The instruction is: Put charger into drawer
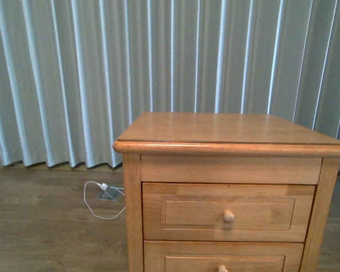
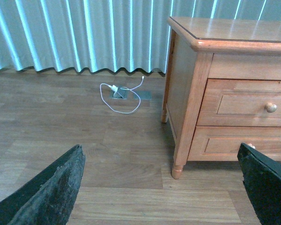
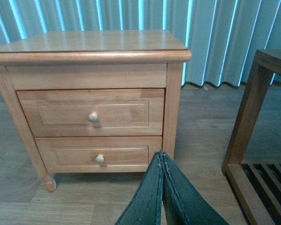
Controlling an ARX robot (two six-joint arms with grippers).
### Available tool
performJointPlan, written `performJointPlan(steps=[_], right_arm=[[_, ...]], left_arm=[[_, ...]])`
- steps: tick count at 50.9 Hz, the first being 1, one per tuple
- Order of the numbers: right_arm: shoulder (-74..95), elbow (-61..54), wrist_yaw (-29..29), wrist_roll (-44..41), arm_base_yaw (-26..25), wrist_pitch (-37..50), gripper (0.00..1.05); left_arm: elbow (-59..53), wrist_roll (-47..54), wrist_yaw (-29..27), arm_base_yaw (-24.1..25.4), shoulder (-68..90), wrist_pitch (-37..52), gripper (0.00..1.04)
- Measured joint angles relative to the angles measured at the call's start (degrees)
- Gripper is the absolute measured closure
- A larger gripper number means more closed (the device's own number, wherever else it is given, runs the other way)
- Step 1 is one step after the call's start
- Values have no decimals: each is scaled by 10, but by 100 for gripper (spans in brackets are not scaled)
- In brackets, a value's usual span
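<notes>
The left gripper has its jaws spread wide with nothing between them, while the right gripper has its jaws pressed together, holding nothing that can be seen. Both hang low in front of the wooden nightstand, above the plank floor.

The top drawer is fully closed, its front flush with the frame and its round knob untouched. The lower drawer beneath it is closed too.

No charger with a black cable shows in any view; the nightstand's top is bare from edge to edge. The only cable in sight is a white cable with a white plug, lying looped on the floor beside a floor outlet plate, off the nightstand's left side near the curtain, and that is not the task's item.

In my judgement the drawer comes first. The right wrist view faces the drawer front squarely, with the knob above and a little to one side of the closed fingertips, so the right arm looks better placed to reach it, though its jaws would need to part first. The left arm sits off the nightstand's left front corner.
</notes>
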Motion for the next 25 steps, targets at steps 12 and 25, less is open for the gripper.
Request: performJointPlan(steps=[12,25], right_arm=[[0,0,0,-1,0,0,80],[0,0,0,-1,0,0,34]], left_arm=[[0,0,0,0,0,0,6],[0,0,0,0,0,0,6]])
